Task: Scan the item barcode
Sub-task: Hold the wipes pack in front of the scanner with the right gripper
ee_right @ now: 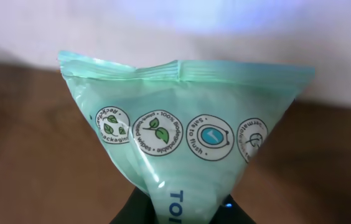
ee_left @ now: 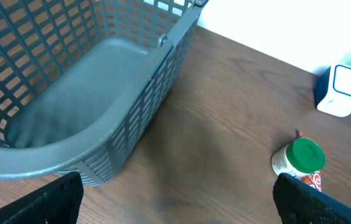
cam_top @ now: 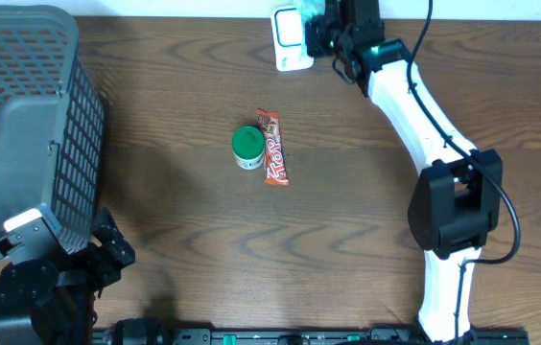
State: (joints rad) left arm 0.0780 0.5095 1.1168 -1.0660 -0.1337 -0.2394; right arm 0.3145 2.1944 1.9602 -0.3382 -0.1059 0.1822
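At the top centre of the overhead frame, the right hand (cam_top: 330, 27) pinches a mint-green packet (ee_right: 182, 118) just beside the white scanner (cam_top: 290, 40). At lower left, the left hand (cam_top: 109, 247) gapes wide, holding nothing, near a grey basket (cam_top: 21, 115) on the worktop (cam_top: 184, 240).

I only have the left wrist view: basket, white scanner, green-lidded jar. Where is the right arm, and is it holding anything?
Observer: The right gripper is up at the scanner on the table's far edge, shut on a green pouch.
Operator: Any barcode showing on it?
Observer: None on the side facing the right wrist camera; that side shows large blue lettering and round icons, one reading "Safe to flush".
Operator: What is the red scrap by the jar?
Observer: A candy bar, lying right beside it.
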